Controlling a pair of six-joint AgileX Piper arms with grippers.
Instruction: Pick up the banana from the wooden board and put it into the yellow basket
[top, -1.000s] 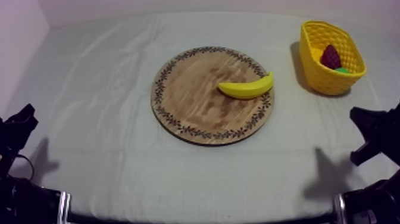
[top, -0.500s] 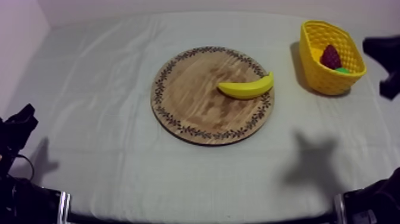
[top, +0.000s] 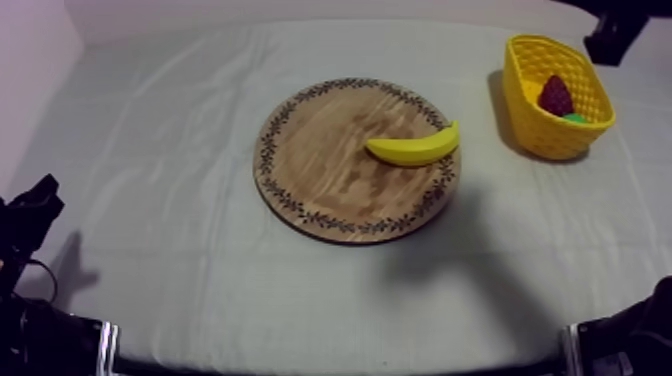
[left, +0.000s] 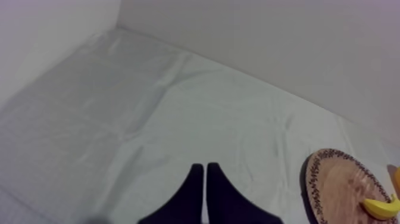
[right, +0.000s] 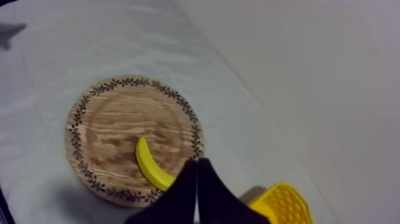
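While the banana (top: 413, 148) lies on the round wooden board (top: 320, 170), close to the patterned rim on the side toward the yellow basket (top: 535, 125), neither claw is touching it. It rests curved, with its ends turned up toward the far edge of the table. The board sits about mid-table on the grey-white cloth (top: 180, 130), and the basket stands well apart from it near the far right corner. Inside the basket sits a small red fruit (top: 556, 96) with a green thing (top: 575, 118) just beside it; what the green thing is I cannot tell.

The right arm (top: 620, 25) comes in at the upper right, above and behind the basket. From its wrist camera the right gripper (right: 197, 162) is clenched on nothing, its two black fingers pressed into a narrow wedge, high over the table, with the banana (right: 149, 167) just beyond its tip.

The left gripper (left: 205, 168) is likewise closed and empty, low at the left side over bare cloth, well away from the board (left: 333, 184).
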